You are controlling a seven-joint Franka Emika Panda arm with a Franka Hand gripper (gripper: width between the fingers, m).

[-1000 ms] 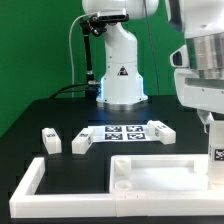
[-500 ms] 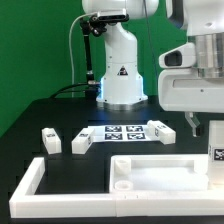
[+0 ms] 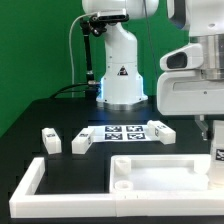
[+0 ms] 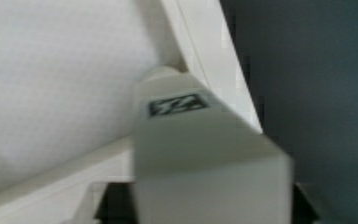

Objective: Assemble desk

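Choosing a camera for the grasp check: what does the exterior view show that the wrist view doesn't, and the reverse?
Exterior only: the pincer's body, the marker board, three loose legs, the border rail and the robot base.
Wrist only: a close, blurred look at the tag on the leg below the camera.
Both: apparently that same leg, at the exterior view's right, plus the tabletop panel and the dark table.
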